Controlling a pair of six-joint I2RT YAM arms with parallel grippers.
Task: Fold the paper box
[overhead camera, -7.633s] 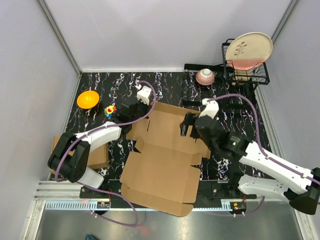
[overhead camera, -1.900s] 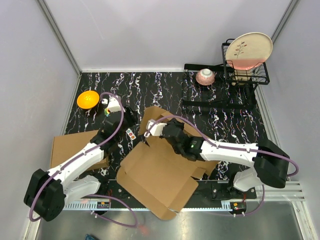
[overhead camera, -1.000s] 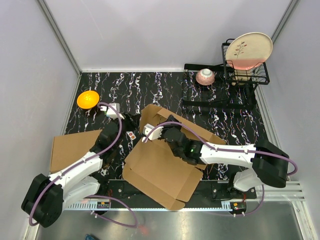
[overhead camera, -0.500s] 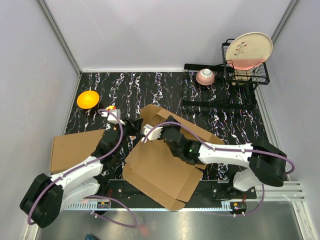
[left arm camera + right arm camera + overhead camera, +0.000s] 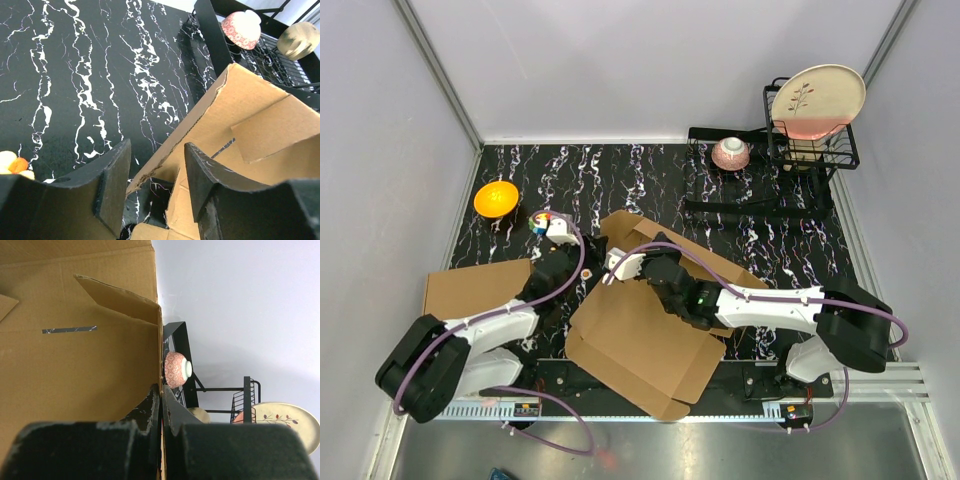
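Gripping the paper box (image 5: pixel 75 355) edge is the right hand (image 5: pixel 161 394).

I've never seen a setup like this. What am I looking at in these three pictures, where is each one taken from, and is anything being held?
These are two white robot arms bolted to the near edge of a black marbled table. The wide picture looks down from above and behind them. The other two come from a small camera on each arm's wrist, so the dark shapes at the bottom are that arm's own fingers. In the middle lies a partly folded brown paper box. The right tool is shut on a raised cardboard edge of it. The left tool stands open at another edge, holding nothing. Around them are an orange bowl, another brown cardboard carton, and a wire rack holding a plate, with a pink speckled bowl next to it.
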